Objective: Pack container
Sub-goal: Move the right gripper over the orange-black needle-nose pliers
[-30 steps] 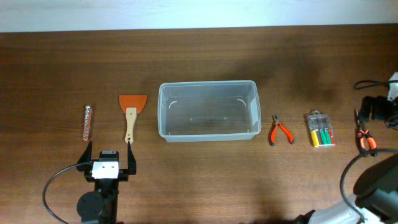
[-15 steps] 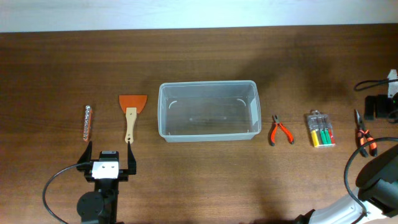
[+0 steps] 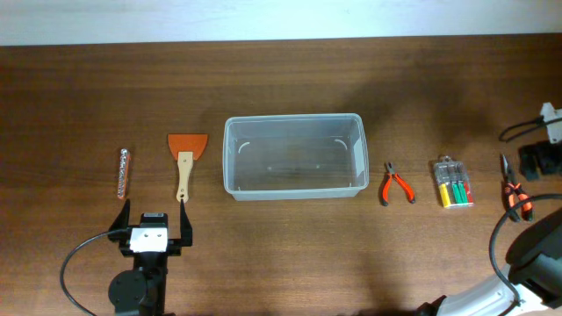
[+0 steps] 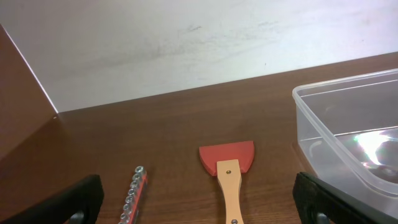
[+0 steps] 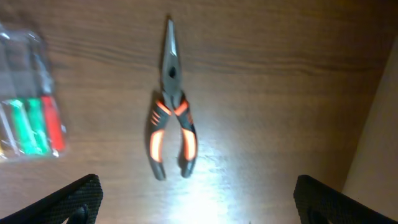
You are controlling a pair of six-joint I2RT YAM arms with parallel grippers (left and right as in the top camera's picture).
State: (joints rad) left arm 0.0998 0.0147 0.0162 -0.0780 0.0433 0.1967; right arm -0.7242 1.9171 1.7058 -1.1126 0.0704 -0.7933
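- Overhead: the container (image 3: 294, 156) sat mid-bench. My left gripper (image 3: 154, 215) hung at the near edge towards the left corner, fingers apart, just short of the scraper (image 3: 184, 162).
- Left wrist: my fingers (image 4: 78, 200) stood spread wide. The container's corner showed on the right, and a bit strip (image 4: 132, 194) lay left of the scraper.
- Right wrist: my right gripper (image 5: 199, 202) was wide open above the long-nose pliers (image 5: 171, 109), by the bench's right edge.

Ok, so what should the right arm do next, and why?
Probably lower the right pincer straight down onto the pliers. In the wrist view they lie flat, framed between its wide-spread fingers, which hold nothing, and the container has nothing in it yet.
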